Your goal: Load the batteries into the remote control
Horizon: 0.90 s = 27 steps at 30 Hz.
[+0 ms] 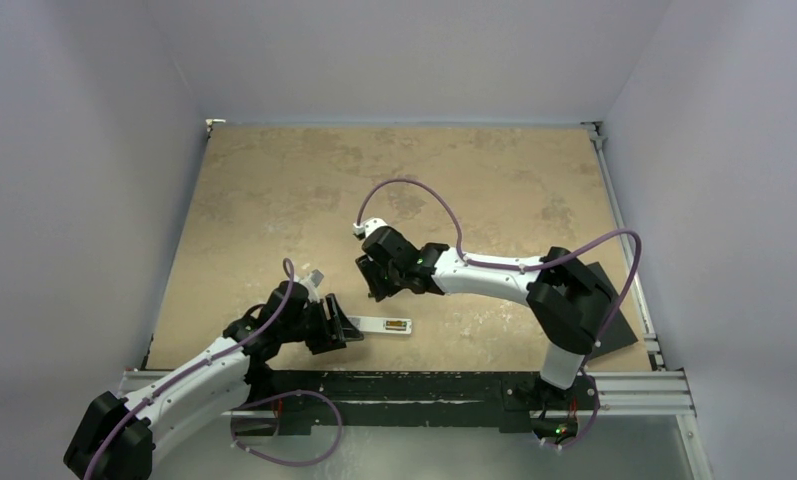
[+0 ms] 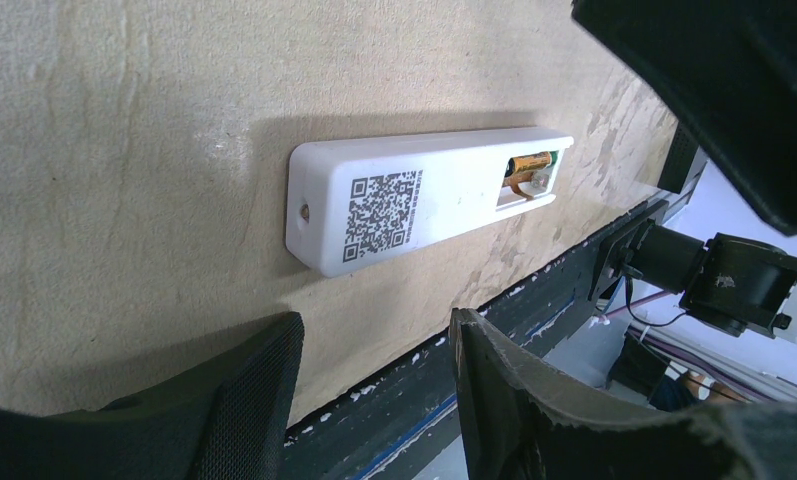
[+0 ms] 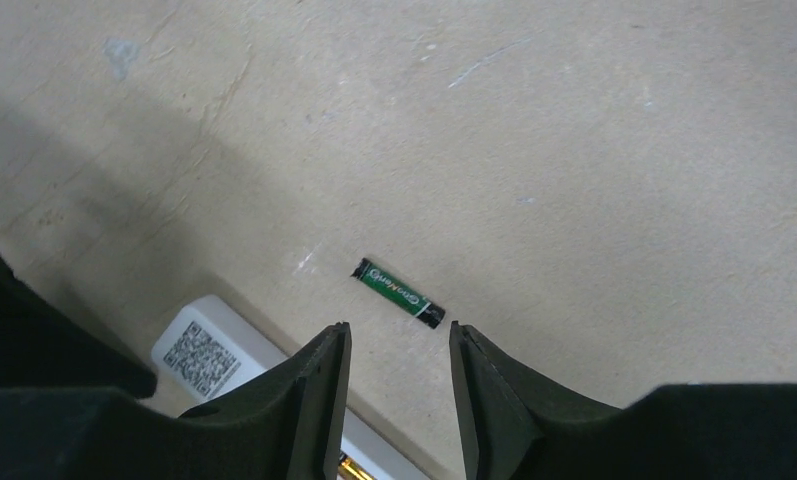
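The white remote control [image 1: 372, 324] lies back up near the table's front edge, its battery recess toward the right. A gold-copper battery [image 2: 530, 163] sits in the recess of the remote [image 2: 424, 195], beside a QR label. My left gripper [image 1: 344, 331] is open and empty just left of the remote; in its wrist view [image 2: 374, 350] the jaws stand over the table's edge. The dark green-black battery [image 3: 398, 293] lies loose on the table just beyond my open, empty right gripper [image 3: 396, 340]. That gripper [image 1: 379, 292] hovers just behind the remote [image 3: 209, 350].
A black flat square pad [image 1: 622, 318] lies at the right edge, partly under the right arm. A black rail [image 1: 404, 385] runs along the table's front edge, close to the remote. Grey walls enclose the table on three sides.
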Tool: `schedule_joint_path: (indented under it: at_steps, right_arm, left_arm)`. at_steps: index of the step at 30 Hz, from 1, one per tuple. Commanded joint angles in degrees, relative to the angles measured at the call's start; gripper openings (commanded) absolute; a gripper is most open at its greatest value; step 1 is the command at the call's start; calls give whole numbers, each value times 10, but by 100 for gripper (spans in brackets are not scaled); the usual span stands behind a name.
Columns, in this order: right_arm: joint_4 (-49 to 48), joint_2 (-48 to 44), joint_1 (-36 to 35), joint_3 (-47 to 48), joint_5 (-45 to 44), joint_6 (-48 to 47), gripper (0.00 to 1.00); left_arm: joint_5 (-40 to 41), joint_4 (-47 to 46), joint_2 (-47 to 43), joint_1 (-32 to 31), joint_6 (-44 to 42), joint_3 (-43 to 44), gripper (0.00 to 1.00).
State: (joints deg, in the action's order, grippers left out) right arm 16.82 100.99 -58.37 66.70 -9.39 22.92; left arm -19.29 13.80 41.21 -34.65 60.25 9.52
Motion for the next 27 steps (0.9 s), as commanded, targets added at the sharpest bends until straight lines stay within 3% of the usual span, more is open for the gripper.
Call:
schedule_joint_path:
  at_steps: [1, 12, 27]
  right_arm:
    - [-2, 1, 2, 10, 52, -66, 50]
    - [10, 34, 2, 32, 45, -102, 58]
    - [20, 70, 2, 62, 45, -122, 58]
  left_arm:
    - [2, -2, -1, -3, -15, 16, 56]
    - [0, -4, 4, -3, -17, 18, 56]
    - [-1, -6, 14, -3, -21, 19, 56]
